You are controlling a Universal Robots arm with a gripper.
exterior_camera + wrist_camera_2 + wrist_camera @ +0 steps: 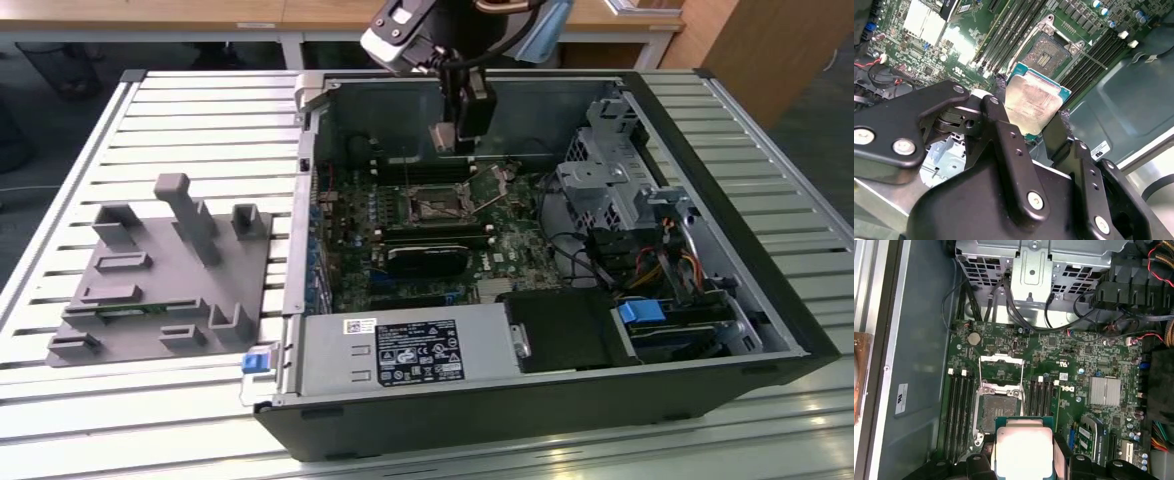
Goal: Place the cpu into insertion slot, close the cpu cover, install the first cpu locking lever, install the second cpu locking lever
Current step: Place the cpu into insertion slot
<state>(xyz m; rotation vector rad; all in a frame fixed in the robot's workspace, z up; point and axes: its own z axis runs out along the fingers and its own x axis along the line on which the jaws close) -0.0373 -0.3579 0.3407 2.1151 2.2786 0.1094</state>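
My gripper (458, 138) hangs inside the open computer case, above the green board, shut on the cpu (1036, 104). The chip is a flat square with a dull silver-tan top, and black fingers (1000, 120) press on two opposite edges. In the first wrist view the cpu (1023, 445) sits just short of the insertion slot (999, 412), a square silver-framed socket with a dark bare centre. The socket also shows in the second wrist view (1051, 52) and in the exterior view (434, 208). The cpu cover (1000, 366) is flipped open beyond it. A thin locking lever (1091, 57) angles out beside the socket.
Long black memory slots (960, 412) flank the socket on both sides. A silver heat sink (1105, 391), a metal drive cage (1039, 262) and cable bundles (667, 265) crowd the case. A power supply (400, 350) fills the case's front. A grey fixture (160, 280) lies on the slatted table.
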